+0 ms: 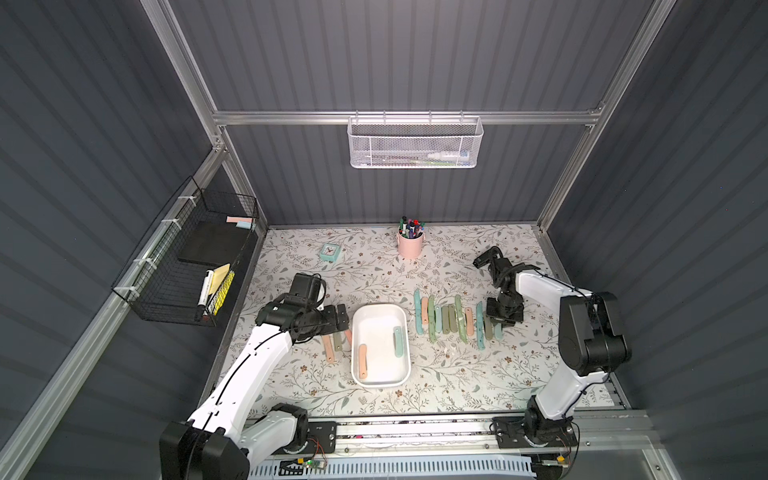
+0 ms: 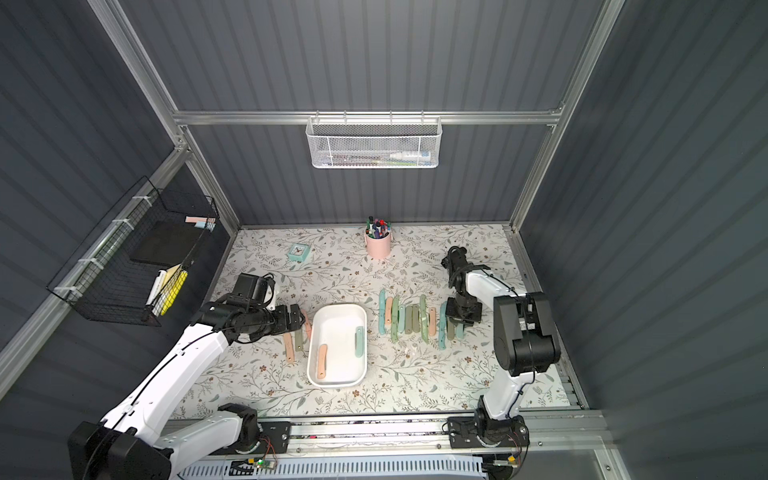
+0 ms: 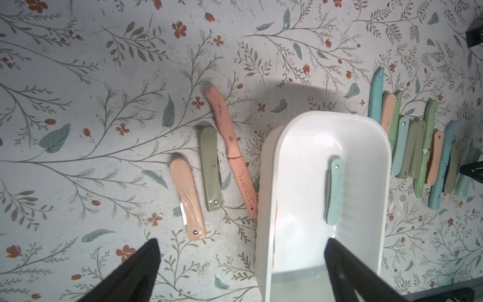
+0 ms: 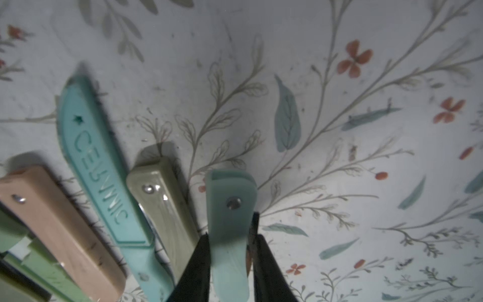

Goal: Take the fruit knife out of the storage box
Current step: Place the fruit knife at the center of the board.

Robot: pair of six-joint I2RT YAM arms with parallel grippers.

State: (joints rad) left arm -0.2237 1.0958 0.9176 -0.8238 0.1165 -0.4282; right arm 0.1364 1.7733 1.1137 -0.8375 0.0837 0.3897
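**Two knives in the box, right arm at the row**

Nearest the lens: the left arm [image 1: 232, 374], rising from the front rail [image 1: 415, 432] near the worktop's front-left corner. The left gripper [image 1: 341, 319] hangs by the back-left corner of the storage box [image 1: 378, 328], jaws spread full and holding nothing. Likely poised for a reach into the box.

On the worktop just left of the box lie three knives [image 3: 210, 170]: a peach folder, an olive folder and a pink sheathed one. They are roughly parallel, so this looks like a set-down spot.

The storage box sits mid-worktop, toward the front edge, long axis front to back. Two fruit knives are inside, both lengthwise with the box.
- Peach knife [image 1: 363, 360]: by the left wall, front half. Which end leads, cannot tell.
- Teal folder [image 1: 398, 341]: against the right wall, back half, closed, rivet end toward the back edge.

Right of the box is a row of knives [image 1: 446, 319], side by side and all lying front to back. It reads as the main set-down line.

The right gripper [image 4: 231, 235] is at the row's right end, jaws narrowed onto a pale teal folder [image 4: 230, 198]. It is pinched across its width, rivet end clear of the fingers. Whether it touches the worktop, cannot tell; judged mid-placement.
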